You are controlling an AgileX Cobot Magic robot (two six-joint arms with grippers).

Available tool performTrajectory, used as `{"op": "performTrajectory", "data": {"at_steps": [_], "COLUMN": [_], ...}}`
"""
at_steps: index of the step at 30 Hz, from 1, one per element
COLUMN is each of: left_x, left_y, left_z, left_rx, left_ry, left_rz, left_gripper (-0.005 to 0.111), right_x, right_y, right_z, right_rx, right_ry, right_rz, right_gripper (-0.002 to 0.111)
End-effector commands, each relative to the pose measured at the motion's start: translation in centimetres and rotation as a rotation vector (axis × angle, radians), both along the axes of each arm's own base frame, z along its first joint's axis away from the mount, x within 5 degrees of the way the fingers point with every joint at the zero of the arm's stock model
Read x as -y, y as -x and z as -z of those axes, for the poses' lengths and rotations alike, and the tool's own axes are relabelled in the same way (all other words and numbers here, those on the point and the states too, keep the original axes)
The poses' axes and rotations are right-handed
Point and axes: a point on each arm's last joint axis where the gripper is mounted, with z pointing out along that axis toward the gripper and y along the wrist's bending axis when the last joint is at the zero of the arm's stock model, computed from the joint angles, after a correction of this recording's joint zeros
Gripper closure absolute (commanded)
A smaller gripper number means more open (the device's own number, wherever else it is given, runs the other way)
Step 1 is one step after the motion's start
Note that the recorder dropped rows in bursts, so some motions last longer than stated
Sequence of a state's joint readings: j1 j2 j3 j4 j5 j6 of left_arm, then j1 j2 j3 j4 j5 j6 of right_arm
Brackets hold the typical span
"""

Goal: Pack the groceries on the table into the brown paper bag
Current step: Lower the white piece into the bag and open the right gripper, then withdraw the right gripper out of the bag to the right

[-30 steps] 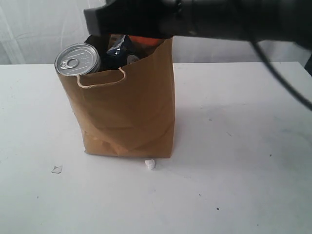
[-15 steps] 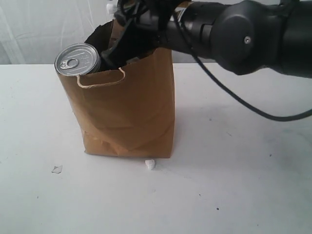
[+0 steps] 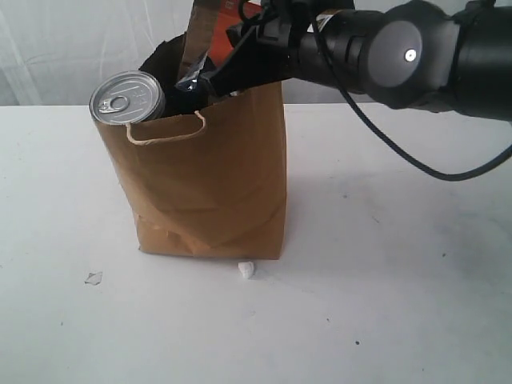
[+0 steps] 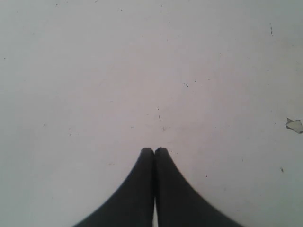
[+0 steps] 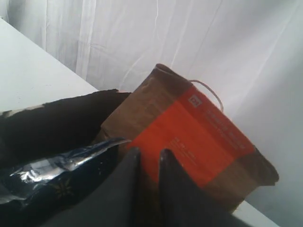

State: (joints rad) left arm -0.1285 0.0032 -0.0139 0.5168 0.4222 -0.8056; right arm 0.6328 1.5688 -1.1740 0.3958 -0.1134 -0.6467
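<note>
The brown paper bag (image 3: 208,184) stands upright on the white table (image 3: 400,280). A metal can with a silver pull-tab lid (image 3: 126,96) pokes out of its left corner. The orange-labelled brown pouch (image 3: 204,28) stands tall in the bag's mouth, beside a dark blue shiny pack (image 5: 61,175). My right gripper (image 3: 212,82) reaches across from the right to the bag's mouth. Its jaws (image 5: 149,153) are slightly parted against the pouch (image 5: 199,137), which sits just past the tips. My left gripper (image 4: 154,150) is shut and empty over bare tabletop.
A small white scrap (image 3: 246,270) lies at the bag's front foot, and a pale flake (image 3: 94,278) lies to the front left, also seen as a flake (image 4: 294,125) near my left gripper. A white curtain hangs behind the table.
My right arm has turned and dipped its gripper to the bag's mouth. The pouch now stands up out of the bag, and the right jaws have parted a little. The left gripper has not moved.
</note>
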Motion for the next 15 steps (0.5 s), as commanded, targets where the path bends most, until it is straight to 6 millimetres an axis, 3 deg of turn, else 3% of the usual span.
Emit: {"op": "performTrajectory", "data": {"at_steps": [1, 5, 8, 12, 15], "left_x": [-0.1, -0.1, -0.1, -0.1, -0.1], "left_y": [0.2, 0.2, 0.2, 0.2, 0.2], "left_z": [0.6, 0.6, 0.6, 0.6, 0.6], "left_rx": [-0.046, -0.046, -0.046, -0.046, -0.046], "left_ry": [0.008, 0.008, 0.008, 0.008, 0.008], "left_rz": [-0.016, -0.016, -0.016, -0.016, -0.016], "left_gripper": [0.107, 0.107, 0.107, 0.107, 0.107], "right_x": [0.3, 0.7, 1.4, 3.4, 5.4], "right_y": [-0.2, 0.8, 2.9, 6.2, 7.4], "right_z": [-0.4, -1.4, -2.5, -2.5, -1.7], "right_rx": [0.017, -0.003, -0.096, -0.256, -0.396], "right_ry": [-0.007, -0.003, 0.046, 0.293, 0.485], "right_rz": [0.011, -0.013, -0.087, -0.202, -0.163], "right_gripper": [0.086, 0.086, 0.086, 0.094, 0.105]}}
